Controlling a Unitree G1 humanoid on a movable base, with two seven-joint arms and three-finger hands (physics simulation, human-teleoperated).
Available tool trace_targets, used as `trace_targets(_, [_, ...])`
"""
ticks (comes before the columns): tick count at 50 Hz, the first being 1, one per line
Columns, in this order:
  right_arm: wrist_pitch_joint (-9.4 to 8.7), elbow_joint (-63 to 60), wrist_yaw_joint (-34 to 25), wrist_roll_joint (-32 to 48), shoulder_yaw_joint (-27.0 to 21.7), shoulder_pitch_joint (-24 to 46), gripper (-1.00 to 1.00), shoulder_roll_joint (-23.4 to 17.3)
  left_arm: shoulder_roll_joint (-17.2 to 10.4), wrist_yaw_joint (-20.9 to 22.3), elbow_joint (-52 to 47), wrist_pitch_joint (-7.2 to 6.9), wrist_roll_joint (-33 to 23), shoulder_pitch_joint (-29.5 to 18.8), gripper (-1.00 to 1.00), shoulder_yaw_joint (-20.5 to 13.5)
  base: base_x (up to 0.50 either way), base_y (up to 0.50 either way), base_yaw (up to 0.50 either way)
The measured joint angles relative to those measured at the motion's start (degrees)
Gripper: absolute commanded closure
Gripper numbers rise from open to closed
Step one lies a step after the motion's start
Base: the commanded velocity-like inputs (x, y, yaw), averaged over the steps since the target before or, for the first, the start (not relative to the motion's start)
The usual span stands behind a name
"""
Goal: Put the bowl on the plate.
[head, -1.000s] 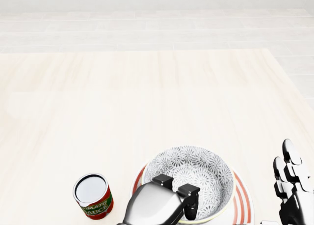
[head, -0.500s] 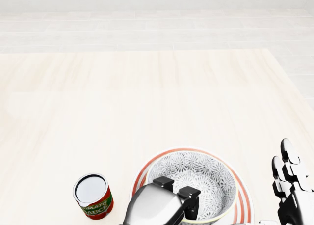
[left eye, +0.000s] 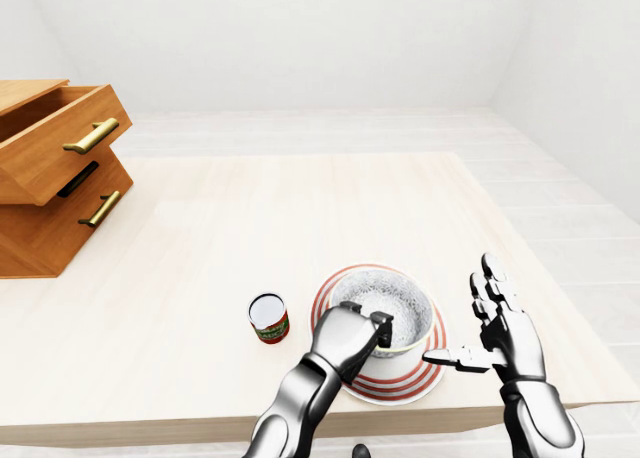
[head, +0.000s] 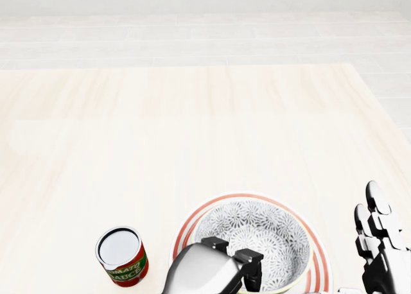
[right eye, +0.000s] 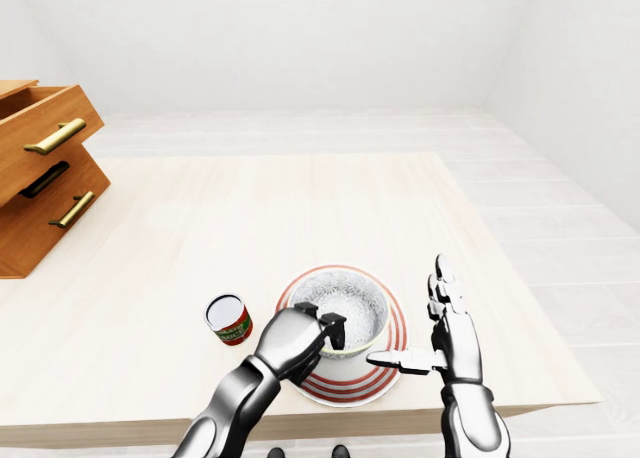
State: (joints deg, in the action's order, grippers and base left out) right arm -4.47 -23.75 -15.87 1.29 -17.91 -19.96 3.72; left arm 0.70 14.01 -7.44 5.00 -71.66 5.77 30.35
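Observation:
A grey-and-white patterned bowl (left eye: pixel 392 302) sits inside the red-striped white plate (left eye: pixel 416 376) near the table's bottom edge in the left-eye view. My left hand (left eye: pixel 372 330) is shut on the bowl's near rim, fingers hooked over it into the bowl. In the head view the bowl (head: pixel 264 235) lies within the plate's red rings (head: pixel 186 228), with the left hand (head: pixel 236 264) at its lower rim. My right hand (left eye: pixel 490 330) stands open to the right of the plate, thumb pointing toward it, not touching.
A tomato sauce can (left eye: pixel 268 318) stands upright just left of the plate. A wooden drawer unit (left eye: pixel 55 174) with an open top drawer sits at the table's left. The table edge (left eye: pixel 200 418) runs close below the plate.
The bowl came down and toward the view's bottom, settling centred in the plate, with my left hand still on its rim. The right hand moved very slightly left.

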Motion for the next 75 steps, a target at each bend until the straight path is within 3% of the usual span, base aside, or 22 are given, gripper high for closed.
trace_targets(6, [-0.30,-0.14,0.10,0.20,0.26,0.18,-1.00,-0.09,-0.16,-0.62,0.12,0.00,-1.12,0.47,0.57,0.47,0.00,0.00,0.00])
trace_targets(19, [-0.24,0.28,0.36,0.33,0.64,0.43,-1.00,-0.30,-0.80,-1.08,0.20,0.00,-1.39,1.31,0.29,0.97,0.00,0.00,0.00])
trace_targets(35, [-0.10,0.21,0.36,0.24,0.71,0.21,-1.00,-0.37,-1.36,-0.52,-0.80,0.00,-0.27,2.16,0.14,1.35,0.00,0.00,0.00])
trace_targets(46, [-0.40,0.13,0.50,0.29,0.83,0.48,-1.00,-0.43,-1.80,0.87,-2.48,0.00,-0.08,2.83,0.04,1.65,0.00,0.00,0.00])
trace_targets(50, [-0.41,0.20,0.55,0.29,0.89,0.56,-1.00,-0.47,-1.97,1.58,-3.62,0.00,-0.02,3.20,-0.11,1.83,0.00,0.00,0.00])
trace_targets(52, [-0.41,0.24,0.58,0.28,0.92,0.61,-1.00,-0.49,-2.06,1.89,-4.17,0.00,0.02,3.38,-0.04,1.93,0.00,0.00,0.00])
trace_targets(55, [-0.42,0.28,0.61,0.27,0.98,0.66,-1.00,-0.52,-2.22,2.40,-4.99,0.00,0.04,3.62,-0.10,2.09,0.00,0.00,0.00])
trace_targets(63, [-0.33,0.35,0.65,0.19,1.06,0.66,-1.00,-0.59,-2.62,3.90,-7.32,0.00,0.09,4.14,-0.38,2.51,0.00,0.00,0.00])
trace_targets(75, [-0.26,0.33,0.67,0.17,1.13,0.62,-1.00,-0.62,-3.19,6.73,-11.99,-0.34,0.04,5.01,-0.40,3.26,0.00,0.00,0.00])
